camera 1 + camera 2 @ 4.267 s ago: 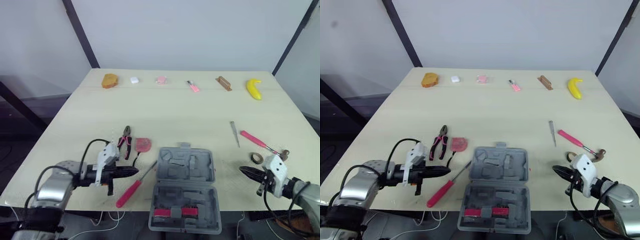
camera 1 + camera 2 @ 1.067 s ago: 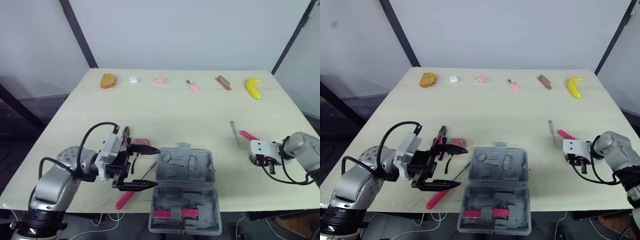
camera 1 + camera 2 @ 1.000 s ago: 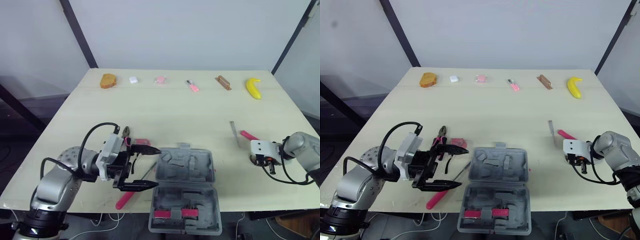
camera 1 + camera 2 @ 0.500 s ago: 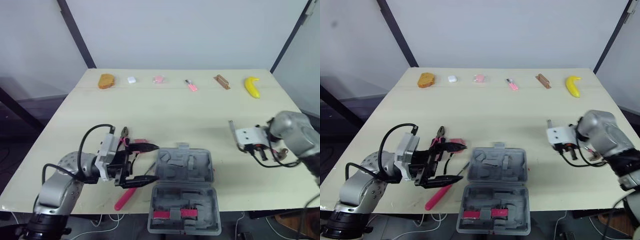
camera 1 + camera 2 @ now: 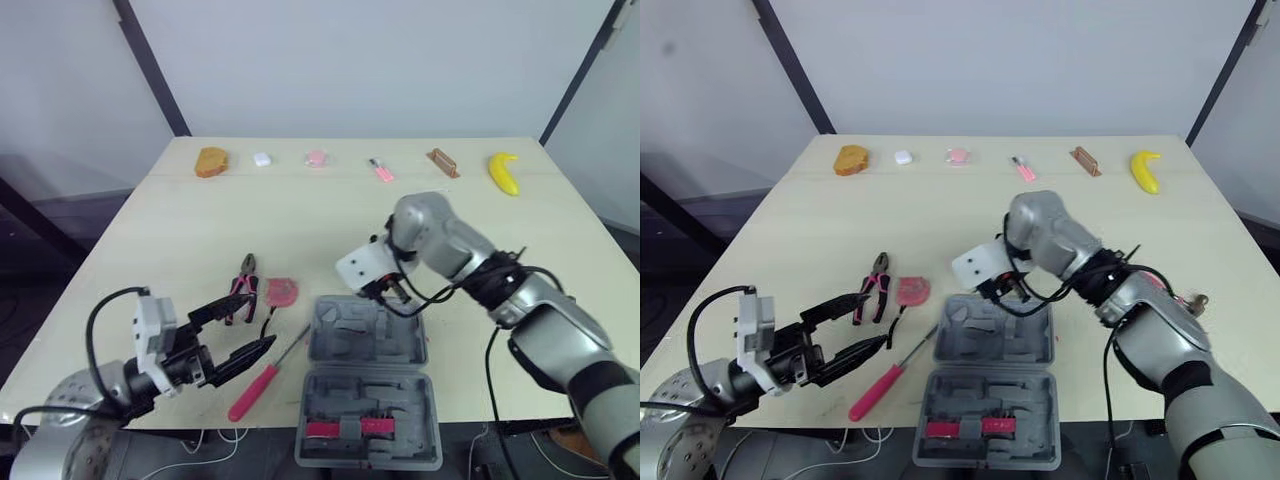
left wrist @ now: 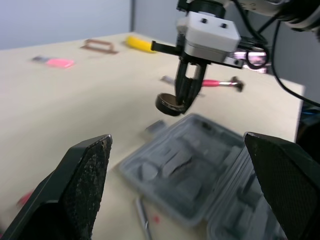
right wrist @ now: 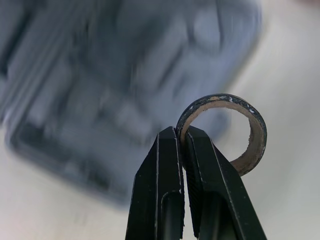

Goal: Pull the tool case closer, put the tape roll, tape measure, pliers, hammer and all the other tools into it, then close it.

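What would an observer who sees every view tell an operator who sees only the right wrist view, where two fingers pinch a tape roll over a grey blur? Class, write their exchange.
Operator: Is the roll over the case?
Observer: The right gripper holds the tape roll in the air at the far edge of the open case.
Operator: Where is the other arm?
Observer: The left gripper hovers open, left of the case, by a screwdriver.
Operator: What lies outside?
Observer: Pliers and a tape measure left of the case, a hammer to its right.
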{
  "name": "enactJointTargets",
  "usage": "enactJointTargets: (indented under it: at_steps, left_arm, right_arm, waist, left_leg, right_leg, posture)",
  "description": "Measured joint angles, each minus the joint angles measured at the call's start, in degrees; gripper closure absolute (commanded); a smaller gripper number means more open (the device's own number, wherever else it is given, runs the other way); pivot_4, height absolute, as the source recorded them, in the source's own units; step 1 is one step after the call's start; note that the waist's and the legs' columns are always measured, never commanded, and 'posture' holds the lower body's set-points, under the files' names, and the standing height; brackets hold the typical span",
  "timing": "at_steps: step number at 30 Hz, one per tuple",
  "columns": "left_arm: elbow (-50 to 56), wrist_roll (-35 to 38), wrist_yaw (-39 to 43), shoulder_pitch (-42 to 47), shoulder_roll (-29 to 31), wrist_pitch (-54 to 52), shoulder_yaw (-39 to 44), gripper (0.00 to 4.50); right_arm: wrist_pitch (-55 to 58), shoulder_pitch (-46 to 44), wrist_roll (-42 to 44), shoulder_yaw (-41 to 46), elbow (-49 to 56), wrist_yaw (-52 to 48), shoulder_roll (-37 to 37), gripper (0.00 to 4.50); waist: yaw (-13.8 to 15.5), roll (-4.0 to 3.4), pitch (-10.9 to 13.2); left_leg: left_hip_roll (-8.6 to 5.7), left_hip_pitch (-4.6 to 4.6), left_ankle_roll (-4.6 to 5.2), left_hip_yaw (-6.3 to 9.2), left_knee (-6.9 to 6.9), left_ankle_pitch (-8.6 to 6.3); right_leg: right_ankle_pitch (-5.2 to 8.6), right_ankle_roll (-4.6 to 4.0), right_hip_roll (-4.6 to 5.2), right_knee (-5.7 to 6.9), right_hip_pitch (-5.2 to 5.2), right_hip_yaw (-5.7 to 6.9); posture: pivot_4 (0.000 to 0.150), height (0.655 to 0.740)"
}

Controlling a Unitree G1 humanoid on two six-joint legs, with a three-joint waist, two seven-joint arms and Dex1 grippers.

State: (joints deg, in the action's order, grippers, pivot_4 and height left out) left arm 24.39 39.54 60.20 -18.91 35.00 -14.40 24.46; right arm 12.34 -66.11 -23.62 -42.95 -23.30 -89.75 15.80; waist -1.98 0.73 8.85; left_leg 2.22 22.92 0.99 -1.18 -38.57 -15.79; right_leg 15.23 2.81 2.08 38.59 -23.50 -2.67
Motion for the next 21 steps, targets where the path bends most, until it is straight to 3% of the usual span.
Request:
enactJointTargets:
  at_steps: [5,21]
  left_arm:
    - [3.2,0.0,-3.0,-6.6,-3.0,1.3,2.3,0.00]
    - [0.4,-0.2,-5.4,-3.7,-2.5,2.6,3.2,0.00]
  right_arm:
    - [0.6,-1.6,-1.2,-2.6,-4.9,3.0,-9.3,4.46]
    - [-3.7,-2.0,-4.9,-6.0,-14.1,9.7,-14.0,4.46]
  waist:
    - [-0.2,0.00,0.0]
    - [-0.5,0.06,0.0]
  left_leg:
    - [-0.01,-0.04,-0.07,0.10,0.01,0.03]
    - [-0.06,-0.09,-0.24,0.20,0.13,0.13]
  right_leg:
    - [0.06,-0.10,-0.03,0.17,-0.01,0.11]
    - [0.15,-0.27,-0.15,0.24,-0.03,0.20]
  posture:
    - [0.150,0.7400]
    - [0.150,0.7400]
